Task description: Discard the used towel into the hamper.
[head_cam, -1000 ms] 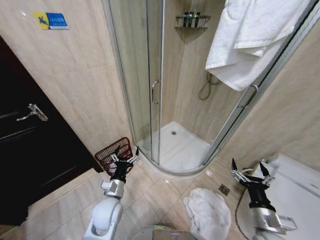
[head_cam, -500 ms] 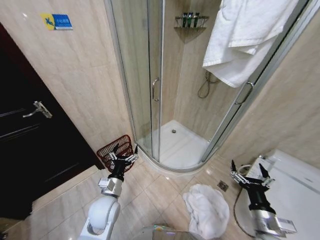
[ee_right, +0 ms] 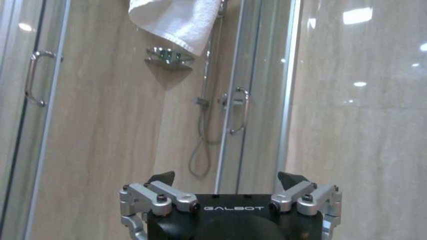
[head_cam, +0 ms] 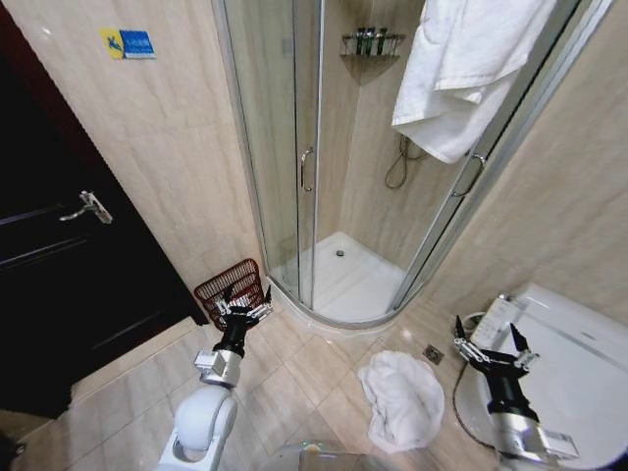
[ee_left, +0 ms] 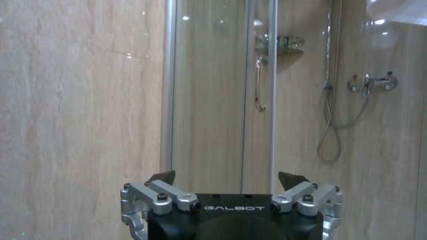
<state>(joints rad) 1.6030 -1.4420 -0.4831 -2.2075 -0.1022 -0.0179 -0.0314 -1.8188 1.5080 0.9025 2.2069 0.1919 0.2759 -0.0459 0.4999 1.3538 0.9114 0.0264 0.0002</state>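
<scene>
- From the head camera I see the left gripper [head_cam: 245, 303] held low at the robot's left front, jaws spread with nothing between them.
- The hamper [head_cam: 230, 287] sits on the tiled floor [head_cam: 304, 378] just past that gripper, against the beige wall and beside the curved shower base; the left fingertips overlap its rim in my view, though I cannot tell whether they touch it.
- The used towel [head_cam: 402, 398], white and crumpled, lies in a heap on the floor toward the robot's right, well apart from the hamper.
- The right gripper [head_cam: 489, 343] is raised just right of the towel, jaws spread and empty, in front of the white toilet lid [head_cam: 564, 373].
- A second white towel [head_cam: 461, 69] hangs over the top of the glass shower enclosure [head_cam: 294, 167].
- A black door [head_cam: 69, 265] with a metal lever stands at the far left.
- My left wrist camera shows its own gripper [ee_left: 227, 181] open, facing the shower door and the hose.
- My right wrist camera shows its gripper [ee_right: 227, 180] open too, pointed at the shower with the hanging towel's corner above.
</scene>
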